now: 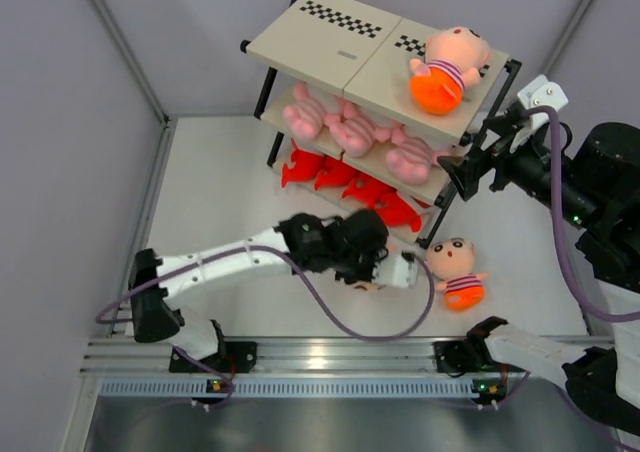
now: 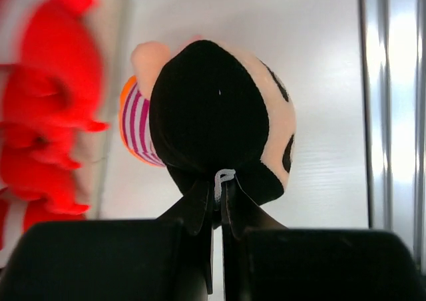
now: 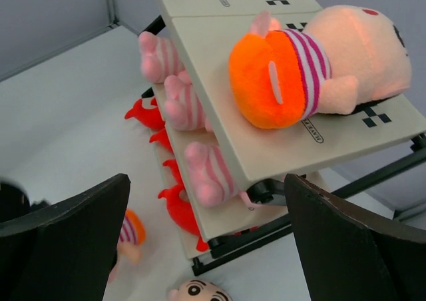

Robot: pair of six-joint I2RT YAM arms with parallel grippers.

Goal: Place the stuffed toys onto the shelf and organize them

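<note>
Left end effector (image 2: 218,204) pinches boy doll (image 2: 213,108) by the loop on its head.

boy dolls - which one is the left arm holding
The doll in the left wrist view, its head loop pinched by the left fingers. The others lie free: one on the table, one atop the shelf.

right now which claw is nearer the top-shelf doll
Right. The right claw is open beside the shelf, close to that doll; the left claw is above the table, shut on a second doll.
</note>
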